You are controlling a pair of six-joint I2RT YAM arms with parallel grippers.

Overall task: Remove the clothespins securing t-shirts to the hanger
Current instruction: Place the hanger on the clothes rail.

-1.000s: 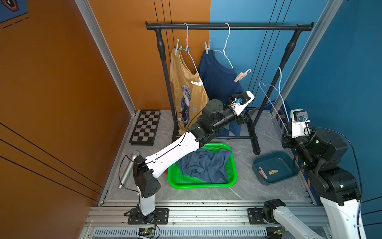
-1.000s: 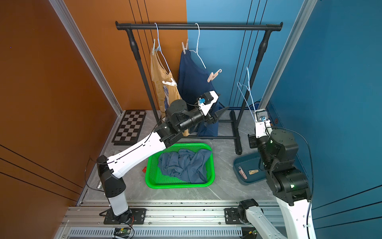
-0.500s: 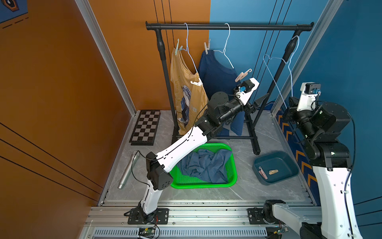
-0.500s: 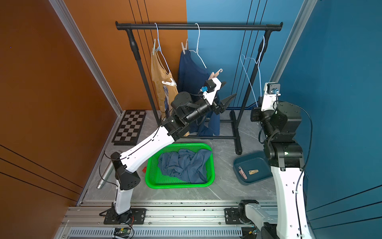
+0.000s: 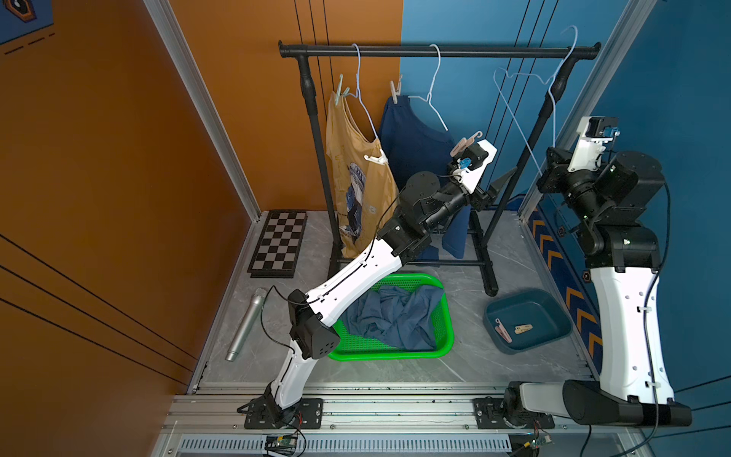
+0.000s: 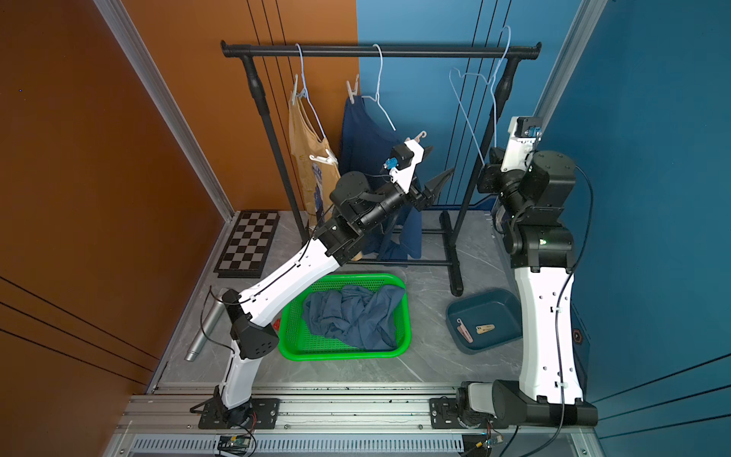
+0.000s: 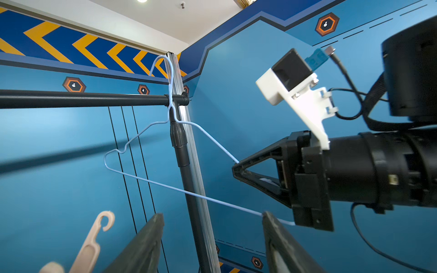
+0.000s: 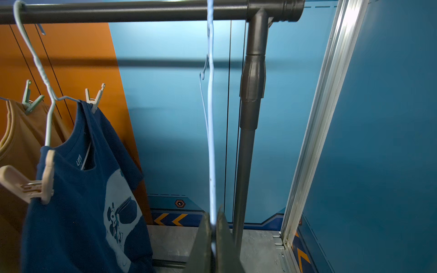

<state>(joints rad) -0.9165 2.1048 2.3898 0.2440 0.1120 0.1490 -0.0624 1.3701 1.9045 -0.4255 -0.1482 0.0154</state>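
Pink hooked plastic clothespin (image 5: 463,144) is clipped on the shoulder of the dark navy t-shirt (image 5: 411,150). My left fingers (image 7: 142,245) are just beside it, spread wide, holding nothing. My right fingers (image 8: 202,248) are pinched shut on a bare pale blue wire hanger (image 8: 211,141), its hook held up above the black metal rail (image 8: 142,11).

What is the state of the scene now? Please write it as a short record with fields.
right end effector: shut on the empty hanger
left end effector: open, beside the pink clothespin, apart from it
pins clipped on shirts: two on the yellow t-shirt, two on the navy t-shirt
basket: holds the slate-blue t-shirt
tray: holds two loose clothespins
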